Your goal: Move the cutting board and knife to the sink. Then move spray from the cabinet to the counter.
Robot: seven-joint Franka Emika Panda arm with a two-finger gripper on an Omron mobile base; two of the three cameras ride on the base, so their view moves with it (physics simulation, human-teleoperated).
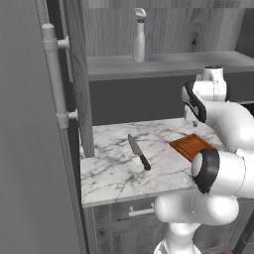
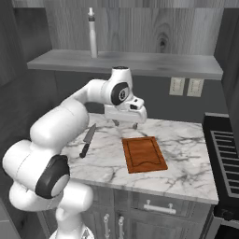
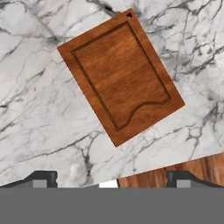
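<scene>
The orange-brown cutting board (image 2: 144,154) (image 1: 192,145) (image 3: 120,75) lies flat on the white marble counter (image 2: 186,168) (image 1: 114,173). Left of it rests the knife (image 2: 87,140) (image 1: 139,152), black handle toward the counter's front edge. My gripper (image 2: 125,123) (image 1: 194,122) (image 3: 114,179) hangs open well above the counter, over the board's near edge, with nothing between its fingers. The pale spray (image 2: 93,33) (image 1: 139,35) stands upright on the open shelf of the grey cabinet (image 2: 140,63) (image 1: 168,64). The sink is out of view.
A black grated stove (image 2: 225,149) borders the counter on the right. Two wall outlets (image 2: 186,86) sit under the shelf. A tall grey panel with a bar handle (image 1: 54,74) rises at the left. Grey drawers with silver handles (image 2: 158,207) run below the counter.
</scene>
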